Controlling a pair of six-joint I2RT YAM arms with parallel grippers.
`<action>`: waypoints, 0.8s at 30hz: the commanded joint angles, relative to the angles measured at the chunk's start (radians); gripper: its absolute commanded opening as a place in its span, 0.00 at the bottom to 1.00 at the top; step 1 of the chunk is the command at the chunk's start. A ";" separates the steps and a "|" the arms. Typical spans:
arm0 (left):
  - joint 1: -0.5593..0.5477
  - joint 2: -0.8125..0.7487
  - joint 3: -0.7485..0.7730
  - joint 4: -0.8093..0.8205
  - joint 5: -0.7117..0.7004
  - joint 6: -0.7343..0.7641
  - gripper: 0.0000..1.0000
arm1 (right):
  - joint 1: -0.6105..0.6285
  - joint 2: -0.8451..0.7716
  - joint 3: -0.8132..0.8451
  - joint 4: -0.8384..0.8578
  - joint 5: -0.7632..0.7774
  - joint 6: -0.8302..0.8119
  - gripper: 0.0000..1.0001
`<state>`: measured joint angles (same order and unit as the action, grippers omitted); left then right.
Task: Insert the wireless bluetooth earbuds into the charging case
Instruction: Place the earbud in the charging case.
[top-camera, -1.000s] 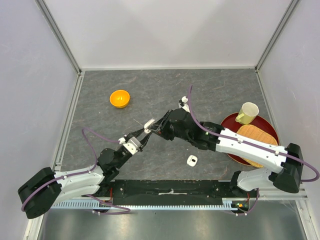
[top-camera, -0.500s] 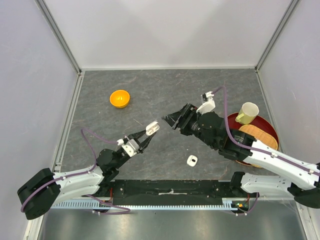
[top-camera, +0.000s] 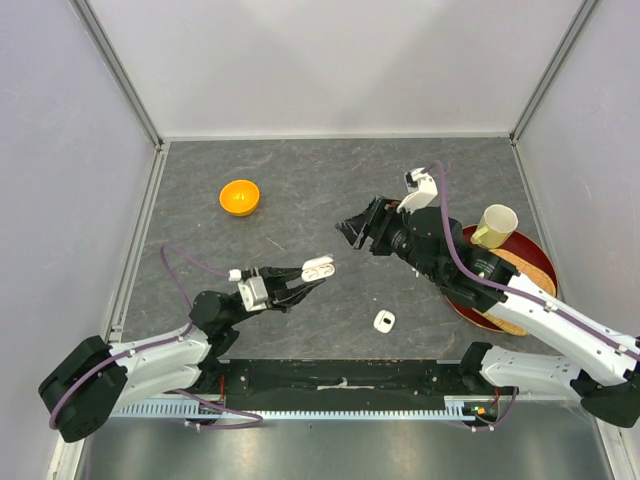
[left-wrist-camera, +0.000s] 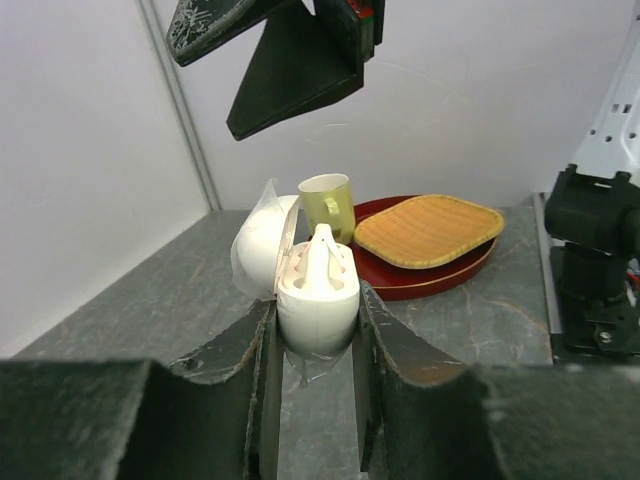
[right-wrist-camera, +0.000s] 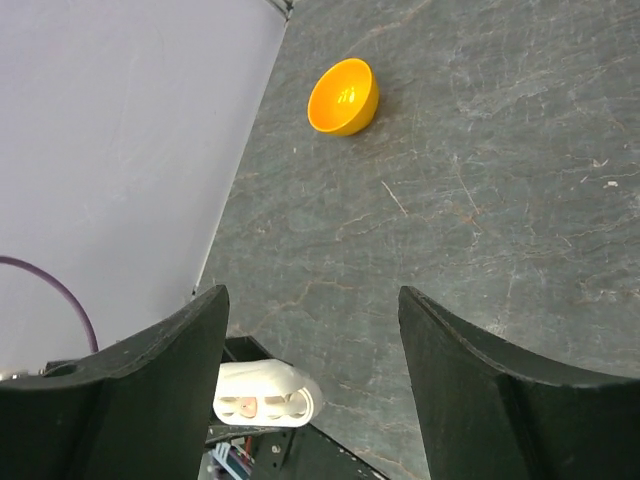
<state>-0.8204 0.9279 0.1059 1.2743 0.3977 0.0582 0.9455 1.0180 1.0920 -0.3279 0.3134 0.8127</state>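
The left claw (left-wrist-camera: 315, 322) pinches the open charging case (left-wrist-camera: 318, 296), while the right claw (top-camera: 358, 226) hangs spread and empty nearby.

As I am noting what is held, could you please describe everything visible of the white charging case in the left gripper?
The charging case is a small, rounded shell of glossy white plastic. Its lid stands hinged open to one side. What looks like a white earbud pokes up from its sockets. The left gripper clamps the body between both fingers, holding it upright and apparently clear of the table. Nothing else touches it.
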 joint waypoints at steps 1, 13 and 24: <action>0.052 0.028 0.026 0.155 0.137 -0.141 0.02 | -0.033 0.028 0.052 -0.008 -0.128 -0.070 0.76; 0.106 0.098 0.043 0.250 0.220 -0.239 0.02 | -0.048 0.149 0.078 -0.008 -0.310 -0.122 0.73; 0.136 0.074 0.038 0.221 0.221 -0.244 0.02 | -0.053 0.208 0.054 0.004 -0.260 -0.101 0.76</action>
<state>-0.6926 1.0245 0.1177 1.2900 0.6071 -0.1574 0.8989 1.2198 1.1358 -0.3408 0.0231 0.7059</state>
